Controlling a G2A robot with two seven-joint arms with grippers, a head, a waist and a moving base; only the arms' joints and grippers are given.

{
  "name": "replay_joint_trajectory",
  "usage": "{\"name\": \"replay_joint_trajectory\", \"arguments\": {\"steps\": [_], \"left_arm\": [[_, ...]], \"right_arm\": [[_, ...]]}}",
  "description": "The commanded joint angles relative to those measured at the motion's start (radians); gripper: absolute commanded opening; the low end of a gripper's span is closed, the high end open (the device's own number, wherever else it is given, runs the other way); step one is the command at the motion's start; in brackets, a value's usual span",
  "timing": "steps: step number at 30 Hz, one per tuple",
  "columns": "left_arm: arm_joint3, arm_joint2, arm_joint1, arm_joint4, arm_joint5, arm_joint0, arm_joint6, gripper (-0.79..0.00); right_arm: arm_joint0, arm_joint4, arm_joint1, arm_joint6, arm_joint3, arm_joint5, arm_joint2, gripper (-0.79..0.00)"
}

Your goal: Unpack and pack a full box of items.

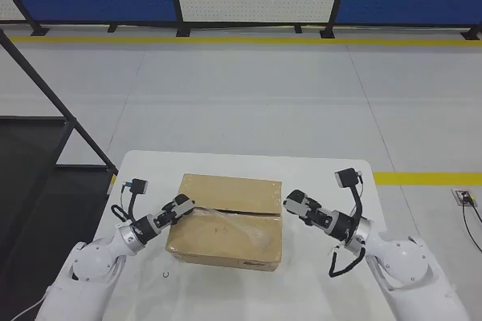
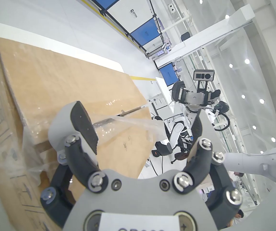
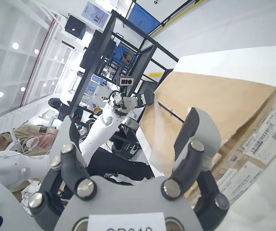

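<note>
A white rounded table (image 1: 145, 172) carried a shut brown cardboard box (image 1: 225, 193) at its middle. The left gripper (image 1: 185, 204) and right gripper (image 1: 291, 200) flanked it, jaws spread, grasping nothing. Loose clear tape (image 2: 133, 121) crossed its seam.

The box (image 1: 229, 221) stands mid-table (image 1: 153, 176), between the two grippers. The left gripper (image 1: 185, 204) is over the box's left top edge, and the right gripper (image 1: 292, 201) is just off its right top edge, facing it across the lid. A film (image 1: 241, 229) lies on the lid, running from the left gripper's tips toward the right gripper's side. A label (image 3: 265, 133) sits on the box face nearest the right gripper. A ring (image 1: 167, 278) lies on the table on the near side of the left gripper, near the box's corner. A rack (image 1: 64, 136) stands off the table, outward of the left gripper.
</note>
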Motion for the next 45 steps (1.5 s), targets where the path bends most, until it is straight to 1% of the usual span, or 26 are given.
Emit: {"name": "replay_joint_trajectory", "arguments": {"steps": [1,4,7,8,16,17,19,22,25,29,33,38,45], "left_arm": [[-0.001,0.0,0.001,0.001,0.001,0.001,0.001,0.0],[-0.005,0.0,0.002,0.002,0.004,0.002,0.003,0.0],[-0.008,0.003,0.002,0.003,0.007,0.002,0.006,0.0],[-0.009,0.005,0.002,0.004,0.008,0.002,0.008,0.0],[-0.013,0.007,0.003,0.008,0.008,0.005,0.015,0.0],[-0.013,0.007,0.004,0.007,0.007,0.005,0.017,0.0],[-0.014,0.007,0.004,0.006,0.006,0.007,0.018,0.0],[-0.015,0.007,0.005,0.008,0.008,0.007,0.02,0.0],[-0.016,0.008,0.005,0.008,0.009,0.008,0.021,0.0],[-0.016,0.011,0.006,0.008,0.01,0.006,0.023,0.0],[-0.017,0.013,0.006,0.008,0.011,0.005,0.025,0.0],[-0.018,0.013,0.007,0.007,0.009,0.006,0.029,0.0],[-0.018,0.016,0.008,0.002,0.01,0.004,0.025,0.0]], "right_arm": [[-0.019,-0.17,0.005,-0.05,-0.045,0.001,0.005,0.0],[-0.062,-0.387,0.011,-0.072,-0.14,-0.04,-0.018,0.0],[-0.104,-0.636,0.016,-0.126,-0.226,-0.023,-0.031,0.0],[-0.116,-0.677,0.015,-0.155,-0.243,-0.004,-0.032,0.0],[-0.116,-0.677,0.015,-0.155,-0.243,-0.004,-0.032,0.0],[-0.122,-0.71,0.016,-0.161,-0.241,0.02,-0.03,0.0],[-0.126,-0.812,0.016,-0.163,-0.269,0.025,-0.06,0.0],[-0.124,-1.029,0.015,-0.139,-0.304,0.066,-0.121,0.0],[-0.114,-1.208,0.01,-0.123,-0.324,0.11,-0.191,0.0],[-0.097,-1.369,0.0,-0.102,-0.331,0.167,-0.272,0.0],[-0.077,-1.465,-0.011,-0.055,-0.331,0.189,-0.338,0.0],[-0.046,-1.52,-0.027,0.035,-0.322,0.22,-0.387,0.0],[-0.034,-1.618,-0.05,0.055,-0.316,0.385,-0.404,0.0]]}}
